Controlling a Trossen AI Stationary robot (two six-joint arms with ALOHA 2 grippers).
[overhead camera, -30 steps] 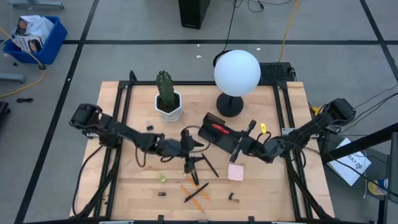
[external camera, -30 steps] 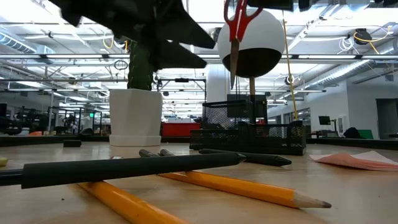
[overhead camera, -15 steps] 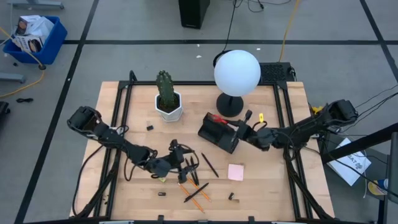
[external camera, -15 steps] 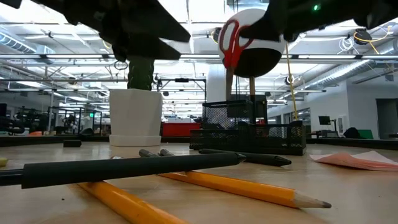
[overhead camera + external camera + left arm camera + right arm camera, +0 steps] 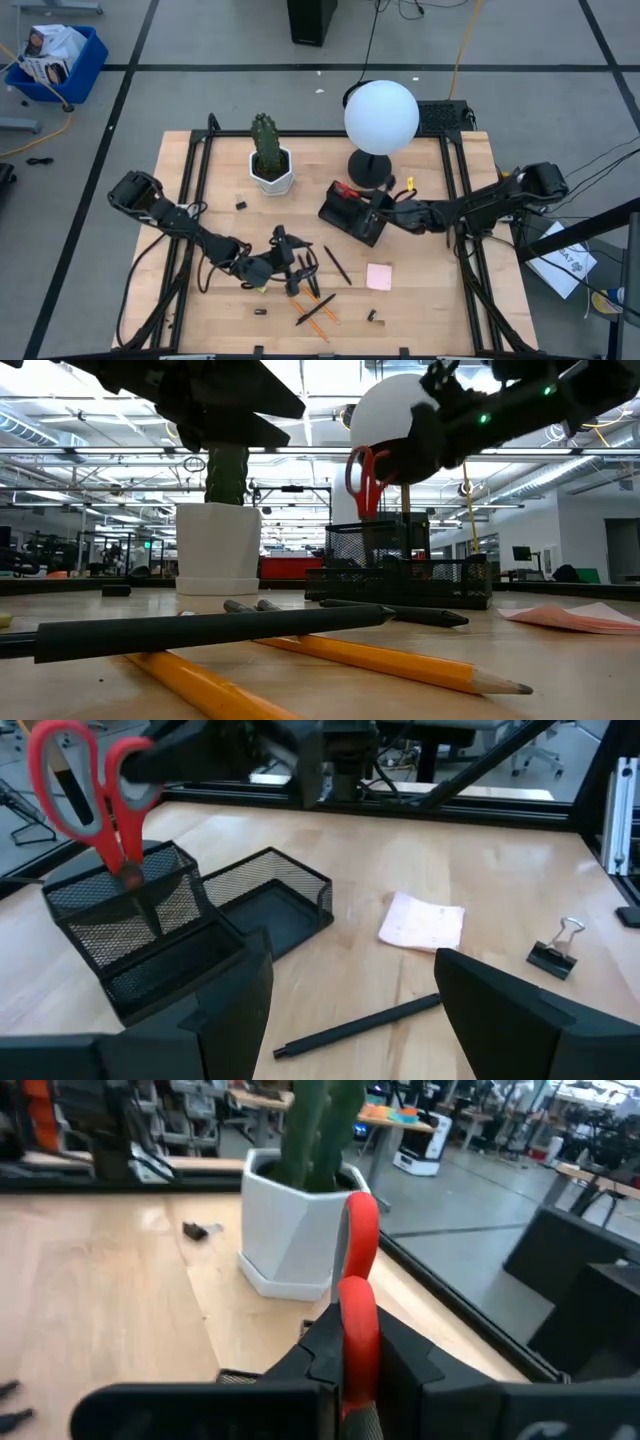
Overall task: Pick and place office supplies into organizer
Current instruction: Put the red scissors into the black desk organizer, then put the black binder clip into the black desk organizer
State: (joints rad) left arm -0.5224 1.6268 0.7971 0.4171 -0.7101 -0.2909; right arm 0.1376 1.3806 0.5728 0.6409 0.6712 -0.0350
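Standing blades-down in the organizer [image 5: 150,935], scissors [image 5: 95,795] in right end effector [image 5: 385,207].

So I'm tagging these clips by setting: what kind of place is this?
Probably a robotics lab or workshop in an open industrial hall. The wooden table stands on taped concrete floor, the low view shows exposed ceiling trusses, and workstations fill the room behind.
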